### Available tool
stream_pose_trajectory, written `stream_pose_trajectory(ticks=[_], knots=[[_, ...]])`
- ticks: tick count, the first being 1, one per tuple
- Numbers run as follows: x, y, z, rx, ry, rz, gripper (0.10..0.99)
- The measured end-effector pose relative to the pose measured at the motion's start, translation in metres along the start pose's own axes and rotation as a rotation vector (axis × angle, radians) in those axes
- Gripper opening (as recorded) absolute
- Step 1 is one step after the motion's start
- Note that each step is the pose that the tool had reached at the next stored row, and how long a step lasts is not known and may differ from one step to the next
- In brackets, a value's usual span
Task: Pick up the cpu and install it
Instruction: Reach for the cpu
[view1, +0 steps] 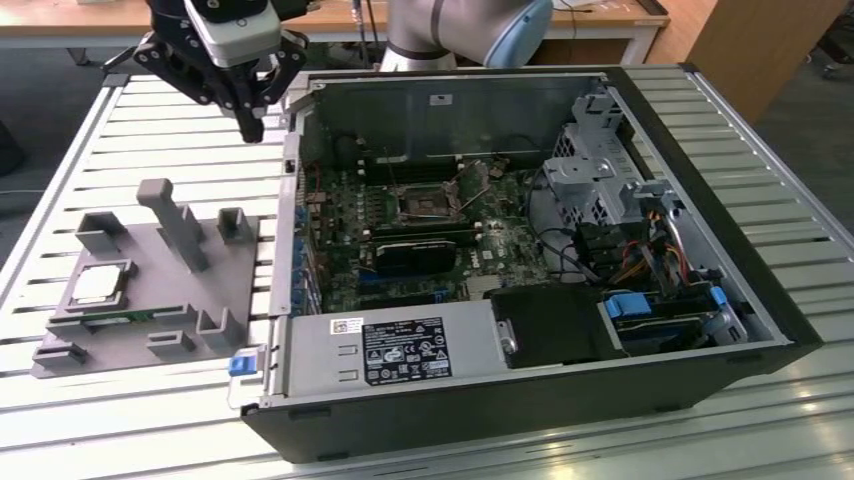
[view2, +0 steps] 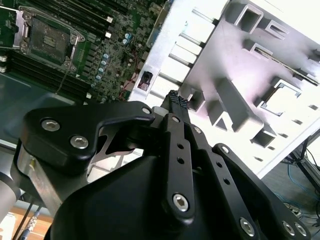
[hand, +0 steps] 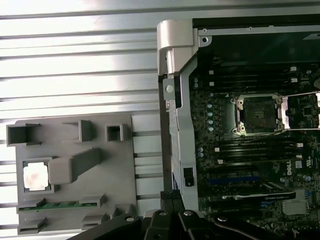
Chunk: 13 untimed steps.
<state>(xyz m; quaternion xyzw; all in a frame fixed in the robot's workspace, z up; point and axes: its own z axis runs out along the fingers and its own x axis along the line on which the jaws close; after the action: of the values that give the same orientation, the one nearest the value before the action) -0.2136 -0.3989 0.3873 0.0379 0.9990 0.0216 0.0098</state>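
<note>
Above the slatted bench, just outside a corner of the open computer case, my fingers hang pressed together, gripping nothing. Well apart from them, the cpu lies flat in a square recess of the grey holder, which stands beside the case on the exterior view's left.

Bench: slatted metal table, strong glare on slats. Behind it wooden desk; wooden panel, grey floor beside.

Black linkage hand with silver screws, grey wrist block, silver arm with pale-blue cap
</note>
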Motion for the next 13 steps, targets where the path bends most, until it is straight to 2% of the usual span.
stream_pose_trajectory(ticks=[13], knots=[[0.0114, -0.0009, 0.0006, 0.0, 0.0011, 0.0, 0.106]])
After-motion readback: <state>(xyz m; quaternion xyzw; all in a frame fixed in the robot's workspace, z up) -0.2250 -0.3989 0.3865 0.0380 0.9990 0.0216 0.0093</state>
